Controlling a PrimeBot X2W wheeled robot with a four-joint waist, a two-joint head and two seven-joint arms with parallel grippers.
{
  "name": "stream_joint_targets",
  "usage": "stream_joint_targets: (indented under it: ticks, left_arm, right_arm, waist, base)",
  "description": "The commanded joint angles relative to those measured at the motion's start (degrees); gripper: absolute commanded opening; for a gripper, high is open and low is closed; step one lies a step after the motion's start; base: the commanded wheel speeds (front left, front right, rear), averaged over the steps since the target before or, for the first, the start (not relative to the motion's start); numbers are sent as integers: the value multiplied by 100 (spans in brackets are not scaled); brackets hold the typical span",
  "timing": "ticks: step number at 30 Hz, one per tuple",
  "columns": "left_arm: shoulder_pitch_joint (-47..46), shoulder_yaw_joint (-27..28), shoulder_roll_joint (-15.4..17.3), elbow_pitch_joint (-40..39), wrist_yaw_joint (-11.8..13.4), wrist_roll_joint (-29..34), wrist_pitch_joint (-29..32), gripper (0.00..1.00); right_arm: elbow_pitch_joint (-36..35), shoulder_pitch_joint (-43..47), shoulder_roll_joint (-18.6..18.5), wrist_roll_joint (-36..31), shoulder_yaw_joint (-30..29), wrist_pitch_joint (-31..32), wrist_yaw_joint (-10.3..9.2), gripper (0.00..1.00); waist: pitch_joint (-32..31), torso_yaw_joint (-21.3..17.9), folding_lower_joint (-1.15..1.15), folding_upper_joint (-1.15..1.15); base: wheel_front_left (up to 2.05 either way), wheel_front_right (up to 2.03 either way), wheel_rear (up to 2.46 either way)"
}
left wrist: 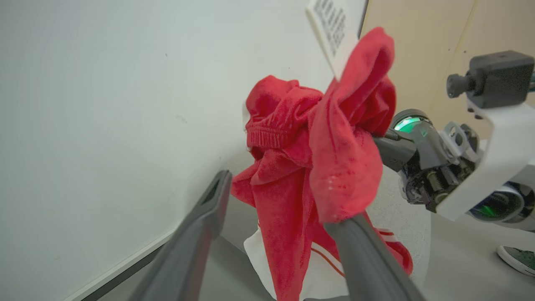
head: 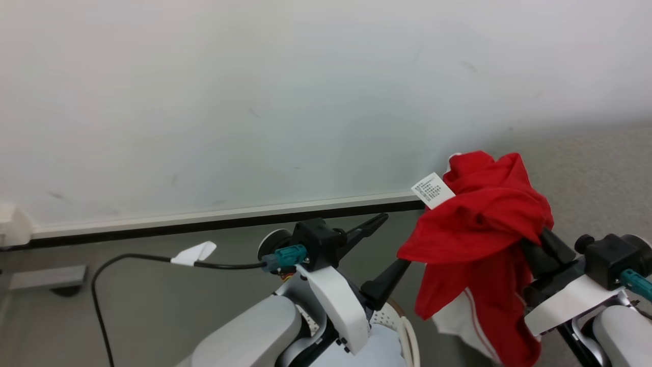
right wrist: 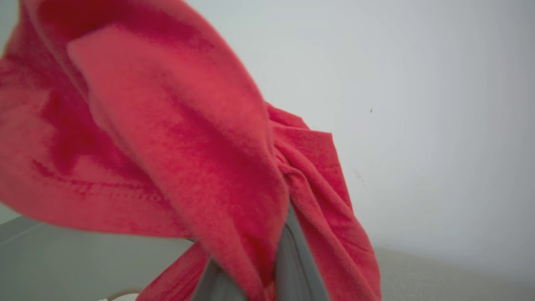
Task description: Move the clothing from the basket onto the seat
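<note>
The clothing (head: 479, 229), a bright red garment with white panels and a white printed label (head: 433, 190), hangs bunched in the air from my right gripper (head: 532, 237), which is shut on it. Its fingertips are buried in the fabric. In the left wrist view the clothing (left wrist: 309, 167) hangs in front of my left gripper (left wrist: 280, 200), which is open. A red fold drapes over the tip of one of its fingers (left wrist: 363, 255). A bit of the basket (head: 405, 326) shows below my left wrist. The seat (head: 591, 168) is the grey fabric surface at right, behind the garment.
A white wall fills the background, with a dark baseboard (head: 204, 221) over grey floor. A black cable with a white tag (head: 193, 253) loops at left near a grey floor box (head: 46, 278). A person's shoe (left wrist: 518, 259) stands beyond my right arm.
</note>
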Motion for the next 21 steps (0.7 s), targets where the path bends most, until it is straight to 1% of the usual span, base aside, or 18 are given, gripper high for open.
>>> stream_joint_targets:
  ticks: [1,6,13,18,21]
  left_arm:
    - [87,17,49,-34,33,42,-50,100]
    - [109,4,83,-96,49,60,-89,100]
    - [99,-57,120,-153,52,64,-34,100]
    - [17,-72,167,-199,79,122,-49,100]
    - [-15,-80,187,-222,78,144,-51,100]
  right_arm:
    - [-78,88,-63,-60,-104,-3,-12,0]
    - [-279,114,-184,-240,-415,-4,-12,0]
    - [-578,269,-298,-432,-1053,-3,-12,0]
    - [-790,407,-277,-595,-1435,-3,-12,0]
    - [-899,497,-224,-694,-1553,-3,-12,0]
  waist:
    - [45,-267,0,0]
    - [113,-675,0,0]
    - [254,-1179,0,0]
    - [363,-1438,0,0]
    - [407,-1557,0,0]
  base:
    - [0,0,0]
    - [0,0,0]
    - [0,0,0]
    - [0,0,0]
    - [0,0,0]
